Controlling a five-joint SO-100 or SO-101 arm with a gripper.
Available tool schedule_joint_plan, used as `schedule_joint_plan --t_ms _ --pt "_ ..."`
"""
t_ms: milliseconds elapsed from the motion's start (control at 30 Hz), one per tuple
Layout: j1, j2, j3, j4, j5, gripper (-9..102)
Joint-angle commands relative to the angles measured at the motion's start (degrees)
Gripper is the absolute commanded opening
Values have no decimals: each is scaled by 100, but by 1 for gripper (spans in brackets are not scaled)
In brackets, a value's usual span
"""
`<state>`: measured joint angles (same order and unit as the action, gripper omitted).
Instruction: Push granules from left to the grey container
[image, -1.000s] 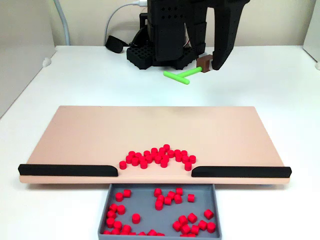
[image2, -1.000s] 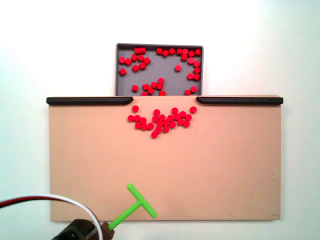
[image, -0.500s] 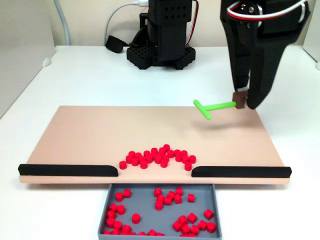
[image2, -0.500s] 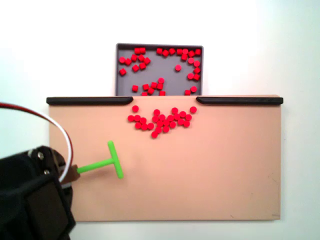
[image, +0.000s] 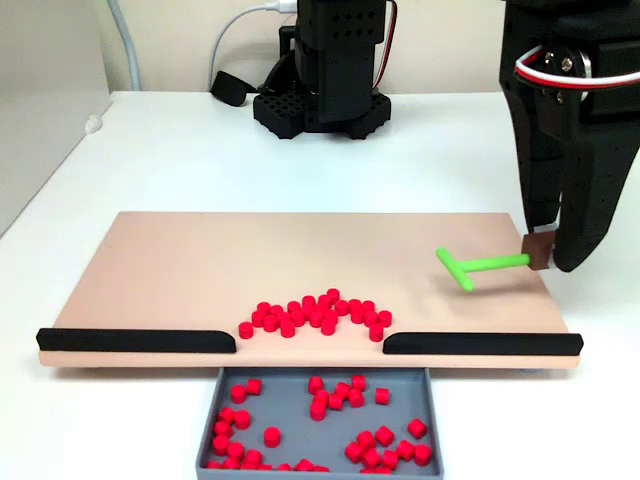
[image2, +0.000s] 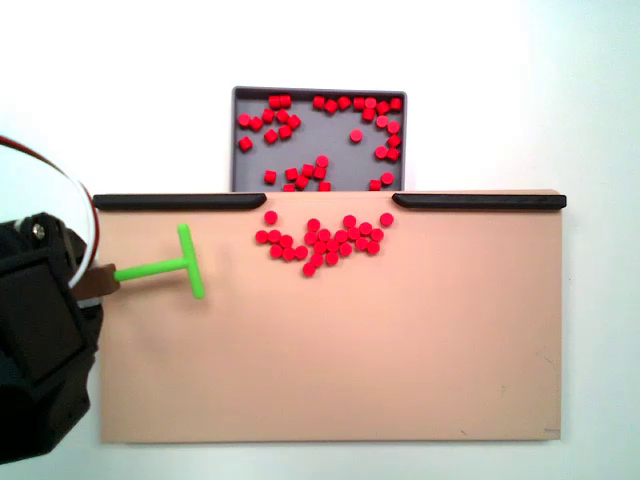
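Observation:
Several red granules lie in a cluster on the beige board, just behind the gap between two black strips; in the top-down fixed view the same granules sit just below the gap. More granules are scattered inside the grey container, which butts against the board's edge. My gripper is shut on the brown handle block of a green T-shaped pusher at the board's right end. From above, the gripper is at the board's left edge, with the pusher pointing at the granules and well apart from them.
Two black strips line the board's edge on either side of the gap. The arm's black base and a white cable stand at the back of the white table. A grey wall panel is at the far left.
The gripper has carried the pusher from behind the board across to its end and down toward the black strip. The granules have not moved.

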<state>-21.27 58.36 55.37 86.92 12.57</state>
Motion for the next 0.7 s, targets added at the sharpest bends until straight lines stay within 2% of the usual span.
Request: schedule_joint_plan --t_ms 0,167,667 --pt "35 -44 -290 18 97 0" --pt "141 -492 -844 141 167 0" --pt "431 -650 -853 308 123 0"
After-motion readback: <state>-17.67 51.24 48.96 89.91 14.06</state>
